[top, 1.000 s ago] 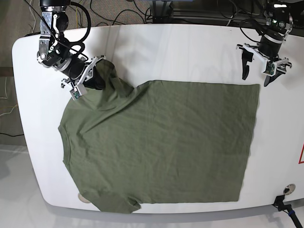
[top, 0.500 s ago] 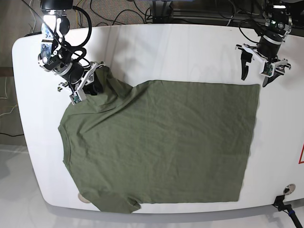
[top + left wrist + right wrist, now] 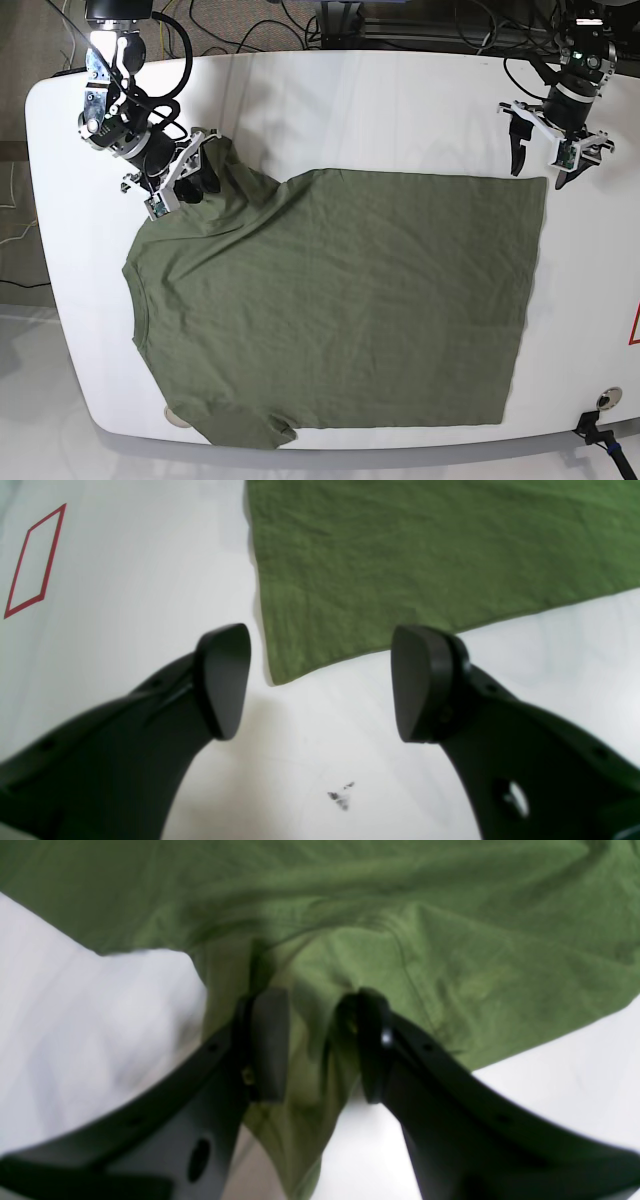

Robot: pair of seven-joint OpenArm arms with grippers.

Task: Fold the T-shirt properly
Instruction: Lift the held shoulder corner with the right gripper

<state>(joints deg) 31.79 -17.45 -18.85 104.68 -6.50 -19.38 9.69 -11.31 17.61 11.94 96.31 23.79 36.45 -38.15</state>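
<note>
While the right gripper (image 3: 312, 1045) stands half-parted around the T-shirt (image 3: 340, 300) sleeve, the wide left gripper (image 3: 320, 680) should pinch the hem corner squarely.

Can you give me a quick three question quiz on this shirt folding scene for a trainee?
1. True or false: the large olive-green cotton T-shirt is already folded in half on the white table.
2. Which claw has shirt fabric between its fingers? A) left claw B) right claw C) neither
3. Fill in: in the left wrist view, the left claw hangs over bare table just off one ____ of the shirt.

Key:
1. False; it lies spread out flat.
2. B; sleeve fabric sits between its parted fingers, and I cannot tell whether they pinch it.
3. Corner.
</note>
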